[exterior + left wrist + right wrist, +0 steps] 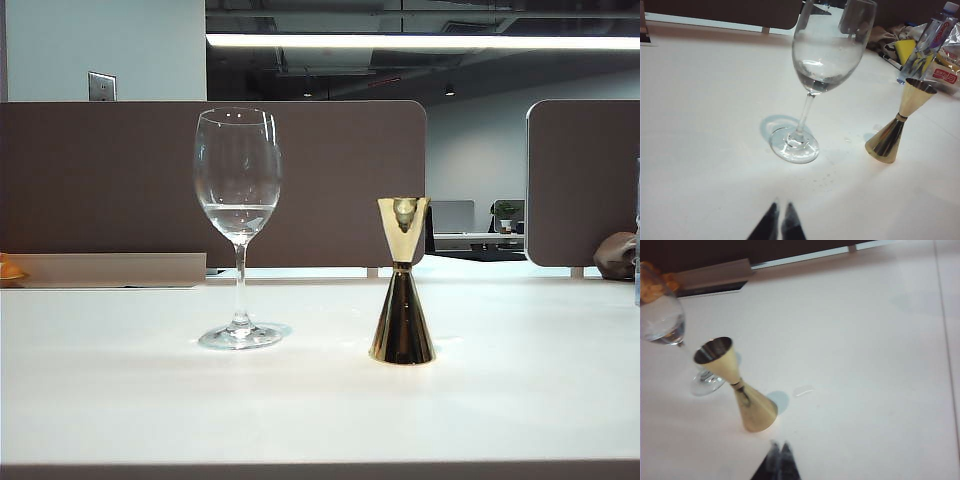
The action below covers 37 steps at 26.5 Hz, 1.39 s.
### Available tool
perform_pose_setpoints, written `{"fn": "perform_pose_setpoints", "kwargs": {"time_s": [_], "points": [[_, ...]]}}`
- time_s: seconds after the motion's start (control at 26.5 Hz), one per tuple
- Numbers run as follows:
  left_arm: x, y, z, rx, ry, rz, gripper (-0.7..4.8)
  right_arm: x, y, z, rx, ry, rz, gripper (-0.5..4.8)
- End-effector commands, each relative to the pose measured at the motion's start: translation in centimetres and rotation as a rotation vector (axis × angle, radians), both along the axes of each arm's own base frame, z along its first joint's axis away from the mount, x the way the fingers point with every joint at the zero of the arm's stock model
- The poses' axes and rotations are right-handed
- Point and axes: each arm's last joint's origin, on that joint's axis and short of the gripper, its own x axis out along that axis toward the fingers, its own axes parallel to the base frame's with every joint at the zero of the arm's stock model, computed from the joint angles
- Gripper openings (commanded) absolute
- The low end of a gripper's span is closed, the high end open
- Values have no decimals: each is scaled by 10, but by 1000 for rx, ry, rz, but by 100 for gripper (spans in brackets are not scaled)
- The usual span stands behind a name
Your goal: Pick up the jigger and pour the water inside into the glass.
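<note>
Left gripper [780, 212]: fingertips pressed together, holding nothing, hovering above the white table [120, 400] short of the glass's foot, apart from it.

Right gripper [780, 452]: fingertips likewise closed and empty, poised over the table just short of the jigger's base, not touching.

Neither arm shows in the exterior view.

Glass [238, 225]: upright, left of centre, some water [238, 218] in the bowl.

Jigger [402, 282]: gold, upright, near the glass's right, apart.

Bottle [929, 42]: clear plastic, red label lettering unreadable; red-printed packet beside it, illegible.
</note>
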Motion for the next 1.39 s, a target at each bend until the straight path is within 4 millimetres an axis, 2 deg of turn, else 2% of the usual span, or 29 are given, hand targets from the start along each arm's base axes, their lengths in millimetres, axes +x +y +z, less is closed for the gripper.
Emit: {"fn": "perform_pose_setpoints", "kwargs": {"time_s": [0.04,0.26,0.38,0.57,0.6,0.68,0.75,0.79,1.39], "points": [[-1,0,0,-6,12,-10,23,7,10,13,-122,-6,72,-5],[-1,0,0,-6,12,-10,23,25,39,14,-380,59,111,7],[-1,0,0,-6,12,-10,23,36,58,11,-384,34,153,75],[-1,0,0,-6,12,-10,23,54,74,4,-365,9,176,90],[-1,0,0,-6,12,-10,23,58,78,1,-365,12,183,182],[-1,0,0,-6,12,-10,23,64,82,-3,-362,13,192,295],[-1,0,0,-6,12,-10,23,70,87,-7,-358,10,192,368],[-1,0,0,-6,12,-10,23,72,88,-9,-356,9,196,379],[-1,0,0,-6,12,-10,23,96,109,-32,-305,-14,257,378]]}}
